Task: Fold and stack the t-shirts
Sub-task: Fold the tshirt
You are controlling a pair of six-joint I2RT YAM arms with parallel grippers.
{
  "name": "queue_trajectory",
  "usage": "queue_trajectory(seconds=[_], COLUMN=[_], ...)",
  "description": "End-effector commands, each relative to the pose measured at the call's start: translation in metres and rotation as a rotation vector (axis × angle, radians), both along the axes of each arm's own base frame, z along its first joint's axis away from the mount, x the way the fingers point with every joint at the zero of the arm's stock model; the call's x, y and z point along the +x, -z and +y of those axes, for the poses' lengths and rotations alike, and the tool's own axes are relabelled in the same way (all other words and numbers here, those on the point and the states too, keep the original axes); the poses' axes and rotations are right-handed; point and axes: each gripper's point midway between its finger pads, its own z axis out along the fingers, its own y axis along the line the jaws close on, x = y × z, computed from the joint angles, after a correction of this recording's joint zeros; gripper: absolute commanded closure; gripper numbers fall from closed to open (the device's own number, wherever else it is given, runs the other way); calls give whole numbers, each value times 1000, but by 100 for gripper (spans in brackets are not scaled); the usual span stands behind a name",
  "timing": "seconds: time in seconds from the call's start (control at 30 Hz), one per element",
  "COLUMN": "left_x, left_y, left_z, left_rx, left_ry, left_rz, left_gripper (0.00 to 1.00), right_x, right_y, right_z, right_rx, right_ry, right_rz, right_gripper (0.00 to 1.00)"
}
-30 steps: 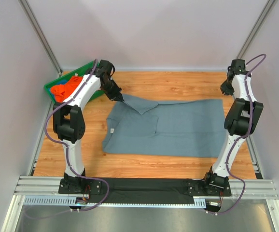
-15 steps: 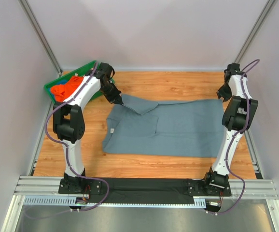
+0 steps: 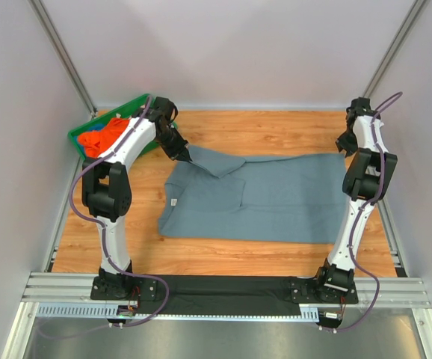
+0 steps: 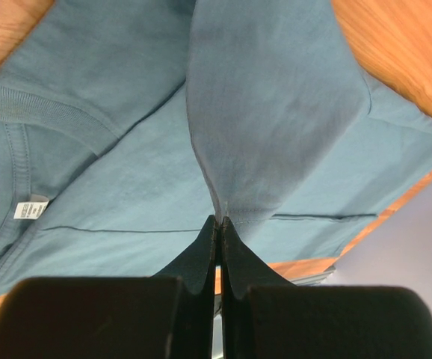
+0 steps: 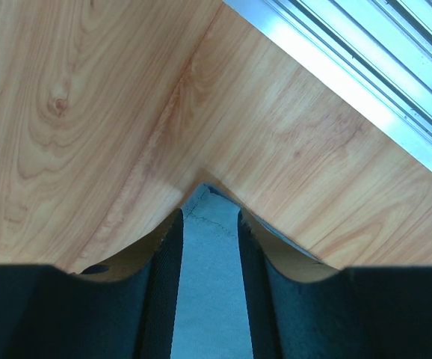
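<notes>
A slate grey-blue t-shirt point(image 3: 276, 198) lies spread flat on the wooden table, its white neck label point(image 3: 173, 203) at the left. My left gripper point(image 3: 186, 155) is shut on a folded-over flap of the t-shirt at its far left corner. In the left wrist view the fingertips point(image 4: 219, 221) pinch the cloth point(image 4: 268, 112), which rises taut from them, and the label point(image 4: 31, 210) shows at the left. My right gripper point(image 3: 343, 147) stands open at the t-shirt's far right corner. That corner point(image 5: 208, 262) lies flat between its parted jaws point(image 5: 208, 217). An orange t-shirt point(image 3: 100, 137) sits in the bin.
A green plastic bin point(image 3: 119, 111) stands at the far left corner, right behind my left arm. An aluminium rail point(image 5: 365, 60) borders the table close to my right gripper. Grey walls close in the table on both sides and at the back.
My right gripper has opened and shifted slightly left and down at the t-shirt's far right corner. The left gripper and the t-shirt have not moved.
</notes>
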Motion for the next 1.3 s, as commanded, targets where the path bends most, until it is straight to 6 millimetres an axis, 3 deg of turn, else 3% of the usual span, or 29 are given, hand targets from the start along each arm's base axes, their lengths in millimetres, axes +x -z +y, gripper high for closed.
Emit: queue_trajectory(seconds=[0.0, 0.2, 0.4, 0.63, 0.8, 1.03, 1.27], left_x=[2, 1, 1, 1, 0, -3, -5], left_y=[-25, -23, -24, -25, -25, -22, -22], left_z=[0, 0, 1, 0, -1, 1, 4], left_rx=[-25, -23, -18, -21, -26, -14, 2], left_ry=[9, 6, 7, 5, 0, 2, 8], left_rz=[-66, -60, -67, -68, -74, -64, -69], left_gripper=[100, 100, 100, 100, 100, 100, 100], right_x=[10, 0, 3, 2, -4, -8, 6], right_y=[-2, 13, 13, -12, -17, -1, 2], right_z=[-9, -6, -7, -2, 7, 5, -4], right_rx=[-26, -10, -15, 43, 118, 118, 134], right_ry=[45, 53, 45, 141, 235, 275, 304], right_rz=[-31, 19, 9, -26, -34, 6, -62], right_gripper=[63, 63, 64, 62, 63, 63, 64])
